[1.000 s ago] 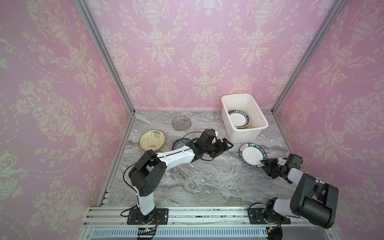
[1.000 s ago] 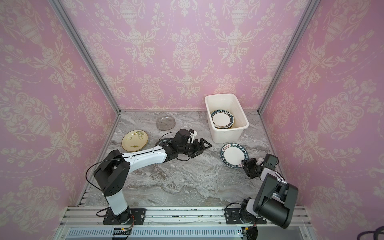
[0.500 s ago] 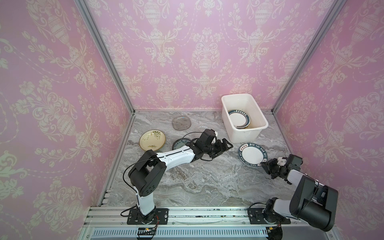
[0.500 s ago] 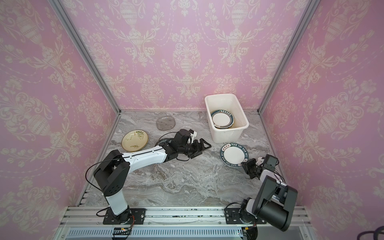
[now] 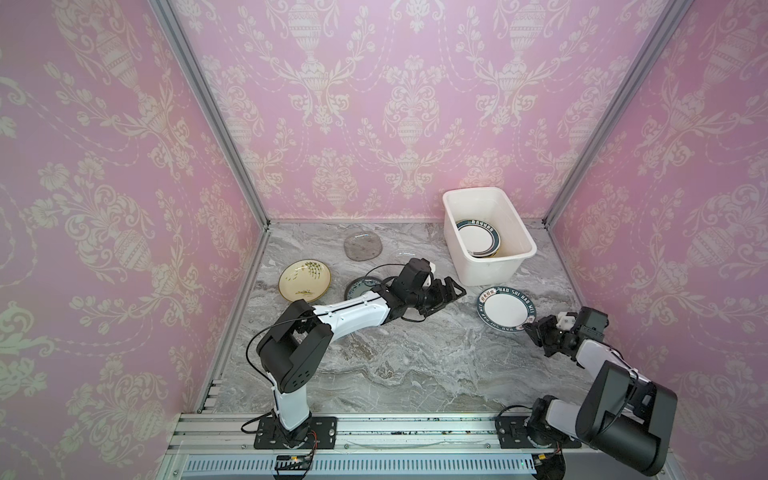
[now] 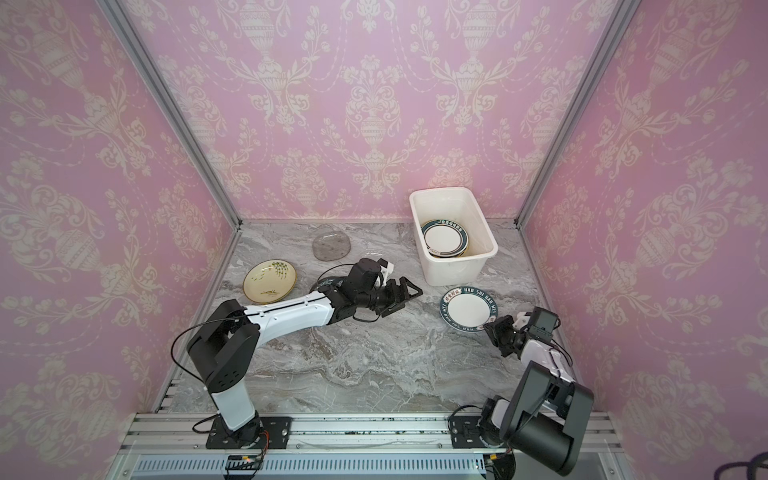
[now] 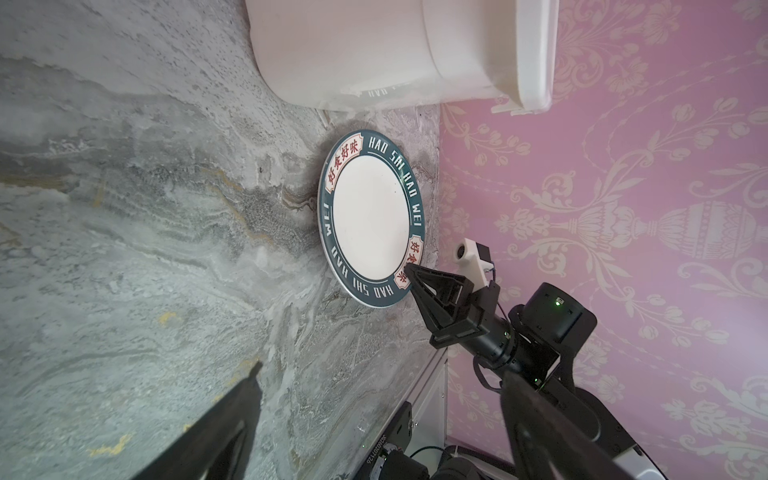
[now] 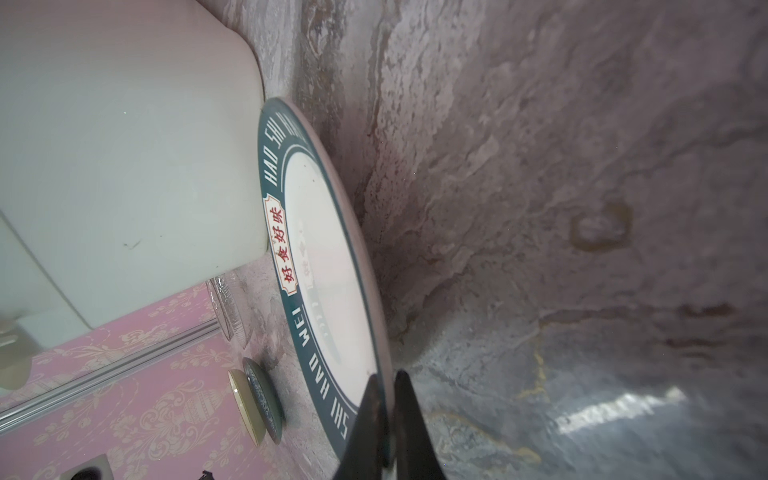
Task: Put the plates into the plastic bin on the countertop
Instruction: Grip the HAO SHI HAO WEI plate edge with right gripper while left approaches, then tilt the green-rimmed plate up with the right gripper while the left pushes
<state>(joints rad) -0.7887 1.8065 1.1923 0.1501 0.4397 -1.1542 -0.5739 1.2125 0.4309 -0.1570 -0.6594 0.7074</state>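
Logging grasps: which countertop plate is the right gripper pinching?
The white plate with the dark lettered rim: the right gripper is shut on its edge. The cream plate, teal plate and glass plate lie well away.

Your bin [image 5: 490, 270] sits back right on the desk [image 5: 395, 365], with stacked plates [image 5: 478, 240] inside it. Just in front of it the lettered plate [image 5: 505, 309] is tilted, its near right edge off the desk, and your right end effector [image 5: 530, 328] is at that plate's near right edge. Your left end effector [image 5: 451, 291] is left of that plate, before the bin's front left corner. Far left lies the sprig plate [image 5: 305, 280]. The glass plate [image 5: 363, 246] lies behind it to the right. The patterned plate [image 5: 358, 286] lies right of the sprig plate, partly under the left arm.
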